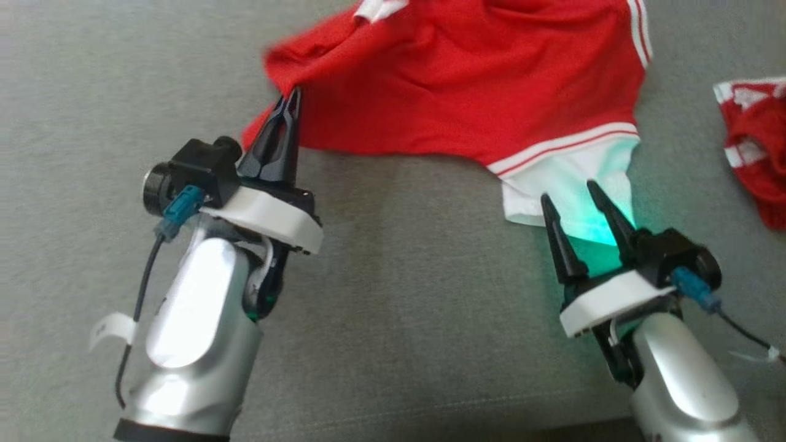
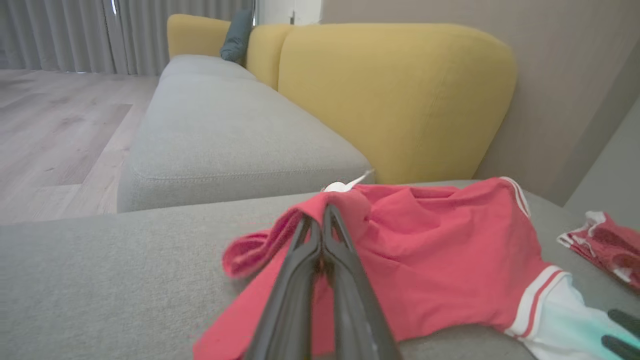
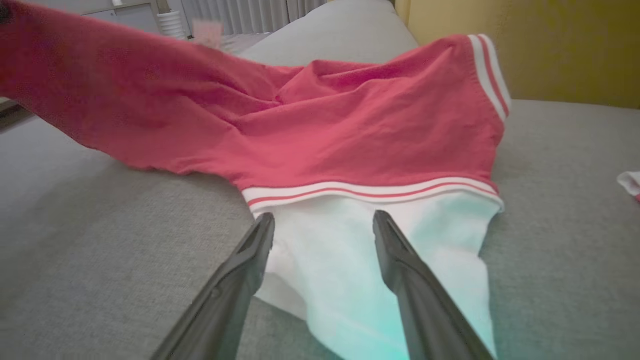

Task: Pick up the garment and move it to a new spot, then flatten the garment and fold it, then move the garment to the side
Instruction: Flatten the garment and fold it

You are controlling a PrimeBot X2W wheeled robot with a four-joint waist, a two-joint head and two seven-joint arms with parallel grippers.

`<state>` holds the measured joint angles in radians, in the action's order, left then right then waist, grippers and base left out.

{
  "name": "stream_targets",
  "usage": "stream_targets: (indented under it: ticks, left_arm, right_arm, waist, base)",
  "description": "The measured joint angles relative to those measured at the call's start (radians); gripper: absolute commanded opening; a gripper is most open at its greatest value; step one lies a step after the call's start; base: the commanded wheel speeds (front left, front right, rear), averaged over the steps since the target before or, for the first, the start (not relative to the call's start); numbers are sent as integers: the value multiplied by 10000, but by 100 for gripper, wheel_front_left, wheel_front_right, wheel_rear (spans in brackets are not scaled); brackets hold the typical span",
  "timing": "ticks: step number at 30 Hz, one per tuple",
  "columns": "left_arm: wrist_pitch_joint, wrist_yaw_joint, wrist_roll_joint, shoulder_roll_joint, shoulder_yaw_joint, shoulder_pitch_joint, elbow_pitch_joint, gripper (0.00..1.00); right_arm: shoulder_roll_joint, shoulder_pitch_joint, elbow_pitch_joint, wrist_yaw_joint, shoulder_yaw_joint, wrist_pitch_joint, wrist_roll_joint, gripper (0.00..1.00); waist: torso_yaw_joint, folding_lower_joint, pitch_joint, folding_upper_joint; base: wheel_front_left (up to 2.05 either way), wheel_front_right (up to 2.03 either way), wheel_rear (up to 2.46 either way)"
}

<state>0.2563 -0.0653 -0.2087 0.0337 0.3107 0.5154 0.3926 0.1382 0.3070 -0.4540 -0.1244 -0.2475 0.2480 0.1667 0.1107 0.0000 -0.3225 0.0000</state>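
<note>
A red garment with white striped trim and a white end panel lies rumpled across the grey sofa seat. My left gripper is shut on the garment's left red edge, holding that edge lifted; in the left wrist view the fabric bunches around the closed fingertips of that gripper. My right gripper is open, its fingers just above the white panel and astride it in the right wrist view, nothing pinched in the gripper itself.
A second red and white cloth lies crumpled at the right edge of the seat. Yellow backrest cushions rise behind the seat. Another grey seat section and wooden floor lie to the left.
</note>
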Motion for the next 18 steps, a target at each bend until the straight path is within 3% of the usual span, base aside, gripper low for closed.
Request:
stream_targets:
  ticks: [8,18]
  left_arm:
    - [2,598,-995,2,337,-591,-548,0]
    - [2,566,-598,6,-192,-484,673,0]
  right_arm:
    - [-77,-120,-186,0,58,0,4,100]
    - [-92,-34,-165,0,148,0,86,100]
  waist:
    - [-614,0,355,0]
    - [-356,0,-199,0]
  base:
    - [0,0,0]
    - [0,0,0]
